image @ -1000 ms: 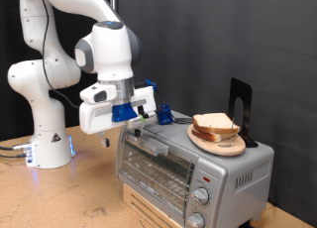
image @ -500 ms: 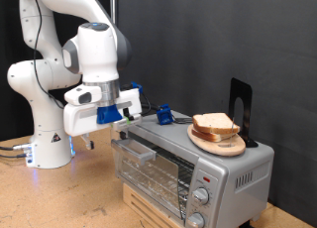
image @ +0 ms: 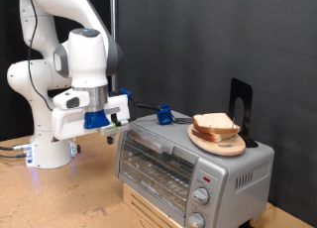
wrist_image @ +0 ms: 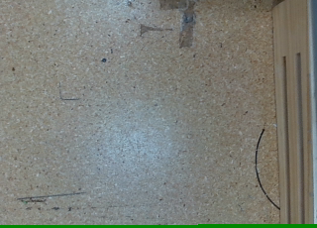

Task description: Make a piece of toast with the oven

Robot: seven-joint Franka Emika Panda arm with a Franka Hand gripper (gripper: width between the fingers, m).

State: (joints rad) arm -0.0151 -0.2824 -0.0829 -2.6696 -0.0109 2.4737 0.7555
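The silver toaster oven stands on a wooden block at the exterior view's lower right, and its glass door looks closed. Two slices of pale bread lie stacked on a round wooden plate on top of the oven. My gripper hangs to the exterior view's left of the oven, about level with its top, apart from it and pointing down at the table. I see nothing between its fingers. The wrist view shows the speckled tabletop and no fingers.
A small blue object and a black stand sit on the oven top. Two knobs and a red light are on the oven front. The wooden block's edge and a thin black cable show in the wrist view.
My gripper has moved away from the oven's top front edge towards the exterior view's left. The bread and plate have not moved.
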